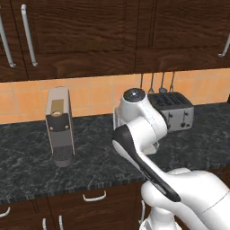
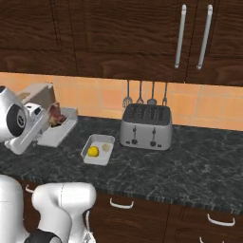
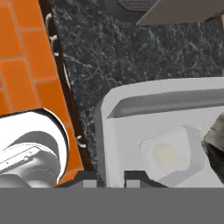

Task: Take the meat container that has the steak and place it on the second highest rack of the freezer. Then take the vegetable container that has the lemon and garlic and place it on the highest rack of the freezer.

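Pincer (image 3: 109, 177) pressed on meat container (image 2: 58, 129) rim, at bench (image 2: 199, 166) 9 o'clock, tilted. Risk: thin edge grip slips, steak (image 2: 57, 115) slides out. Lemon (image 2: 93, 151) tray untouched.

I see a kitchen wall run. Dark wood upper cabinets (image 2: 118, 33) span the top, fitted with long vertical silver handles (image 2: 205, 37). Below them I note an orange tiled backsplash (image 1: 94, 94), brighter just under the cabinets. A black marbled countertop (image 2: 190, 166) runs along the wall. Dark wood lower drawers (image 1: 90, 202) sit beneath it, with short curved silver pulls (image 1: 94, 196). A silver four-slot toaster (image 2: 145, 126) stands on the counter against the backsplash, with four utensils (image 2: 146, 95) hanging on the tiles directly above it. In the left base view a grey coffee machine (image 1: 59, 126) stands upright on the counter, well apart from the toaster.
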### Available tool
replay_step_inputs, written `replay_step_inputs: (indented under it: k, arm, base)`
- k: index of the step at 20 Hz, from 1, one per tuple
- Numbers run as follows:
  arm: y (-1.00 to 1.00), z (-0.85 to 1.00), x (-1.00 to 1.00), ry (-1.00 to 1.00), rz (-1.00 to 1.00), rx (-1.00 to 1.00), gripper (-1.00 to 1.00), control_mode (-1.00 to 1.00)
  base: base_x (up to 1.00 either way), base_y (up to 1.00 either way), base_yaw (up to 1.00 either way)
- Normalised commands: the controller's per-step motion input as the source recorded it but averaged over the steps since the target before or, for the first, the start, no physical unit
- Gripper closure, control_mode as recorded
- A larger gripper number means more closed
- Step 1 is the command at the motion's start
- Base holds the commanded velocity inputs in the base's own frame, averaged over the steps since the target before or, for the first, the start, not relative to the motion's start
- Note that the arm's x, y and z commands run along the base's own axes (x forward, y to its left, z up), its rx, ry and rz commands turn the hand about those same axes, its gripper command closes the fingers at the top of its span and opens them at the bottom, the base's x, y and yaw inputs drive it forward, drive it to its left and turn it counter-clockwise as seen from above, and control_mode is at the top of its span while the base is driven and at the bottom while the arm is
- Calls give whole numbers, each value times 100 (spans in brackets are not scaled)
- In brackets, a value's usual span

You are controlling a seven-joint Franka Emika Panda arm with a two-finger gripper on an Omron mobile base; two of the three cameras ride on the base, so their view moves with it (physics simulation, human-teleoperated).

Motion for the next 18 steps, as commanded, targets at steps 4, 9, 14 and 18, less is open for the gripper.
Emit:
replay_step_inputs:
  k: [4, 9, 14, 18]
  arm:
    - [-44, 100, -68, -26, 5, 0, 100, -100]
    - [-35, 100, -54, -4, 0, 4, 100, -100]
    - [-6, 80, -47, 0, 0, 1, 100, 100]
    - [0, 0, 0, 0, 0, 0, 100, 100]
  base:
    - [0, 0, 0]
    - [0, 0, 0]
    - [-12, -1, 0]
    - [-48, 11, 2]
